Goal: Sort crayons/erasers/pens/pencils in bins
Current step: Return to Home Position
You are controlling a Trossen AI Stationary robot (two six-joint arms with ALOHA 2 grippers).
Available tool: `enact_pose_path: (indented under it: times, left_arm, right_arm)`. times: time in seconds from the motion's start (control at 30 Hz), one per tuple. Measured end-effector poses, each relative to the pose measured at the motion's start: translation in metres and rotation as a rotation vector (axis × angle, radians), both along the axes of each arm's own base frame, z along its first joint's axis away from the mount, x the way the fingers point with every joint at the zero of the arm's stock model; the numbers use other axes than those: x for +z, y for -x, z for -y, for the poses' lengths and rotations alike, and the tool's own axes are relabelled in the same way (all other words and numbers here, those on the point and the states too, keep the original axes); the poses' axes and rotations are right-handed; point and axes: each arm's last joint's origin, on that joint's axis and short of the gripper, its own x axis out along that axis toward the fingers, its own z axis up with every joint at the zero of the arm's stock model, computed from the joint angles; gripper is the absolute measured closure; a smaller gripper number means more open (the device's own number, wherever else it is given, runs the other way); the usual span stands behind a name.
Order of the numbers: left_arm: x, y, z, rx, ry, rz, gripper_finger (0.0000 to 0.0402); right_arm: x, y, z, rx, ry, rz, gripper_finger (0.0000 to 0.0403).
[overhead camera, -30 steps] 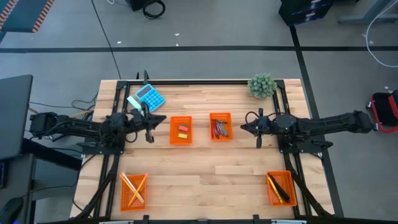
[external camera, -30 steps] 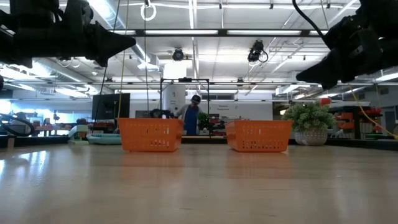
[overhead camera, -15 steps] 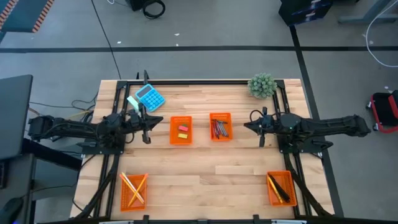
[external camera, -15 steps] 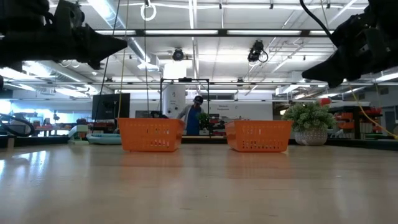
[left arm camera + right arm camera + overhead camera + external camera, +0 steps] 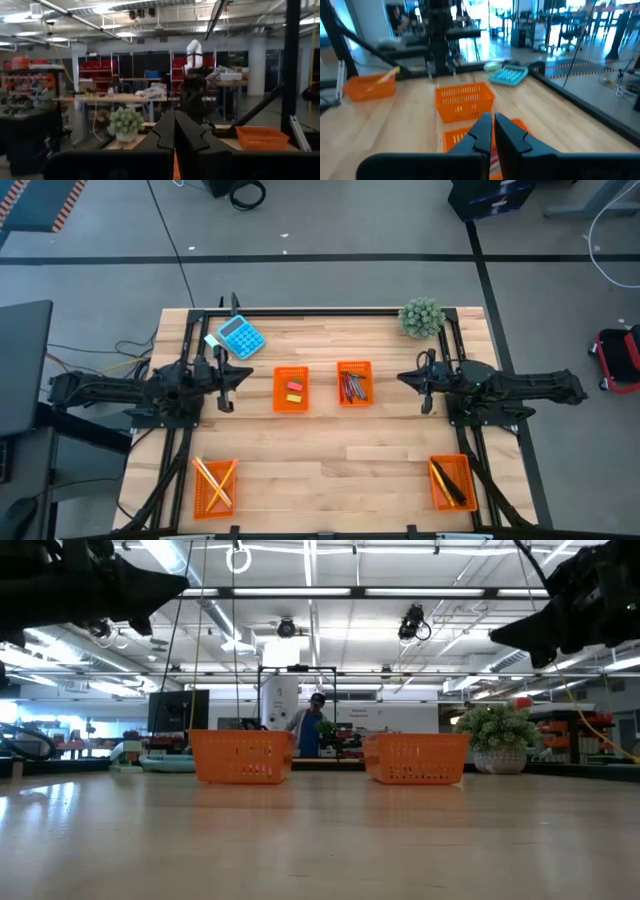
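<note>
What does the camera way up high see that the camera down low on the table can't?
Only the high view looks into the bins: erasers in one middle bin, crayons in the other, pencils front left, pens front right, plus the blue calculator. Only the low view shows the room behind, with a person. Both show the two middle bins, the plant and both arms raised above the table.

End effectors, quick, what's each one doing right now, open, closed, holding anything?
Left end effector: closed, holding nothing, raised beside the calculator.
Right end effector: closed, holding nothing, raised beside the crayon bin.
</note>
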Motion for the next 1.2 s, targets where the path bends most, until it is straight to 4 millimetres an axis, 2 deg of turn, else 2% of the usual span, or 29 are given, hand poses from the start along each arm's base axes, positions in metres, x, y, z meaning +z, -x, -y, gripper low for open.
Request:
enact_pose_path:
  times: [0.17,0.47,0.67,0.83,1.2]
  left_arm:
    - [-0.002,0.009,0.002,-0.008,-0.003,-0.026,0.0387]
    - [-0.005,0.028,0.004,-0.009,0.024,-0.025,0.0393]
    - [-0.007,0.027,0.003,-0.002,0.030,-0.059,0.0386]
    - [-0.010,0.026,0.003,-0.001,0.029,-0.086,0.0395]
    - [-0.014,0.025,0.003,0.009,-0.008,-0.129,0.0354]
  right_arm:
    - [0.001,0.009,0.000,0.000,-0.006,0.038,0.0377]
    - [0.000,0.010,0.000,-0.004,-0.019,0.014,0.0377]
    - [-0.005,0.008,-0.001,0.023,-0.012,0.040,0.0377]
    - [-0.013,0.002,-0.006,0.199,0.056,0.069,0.0377]
    - [-0.016,0.001,-0.006,0.204,0.103,0.033,0.0377]
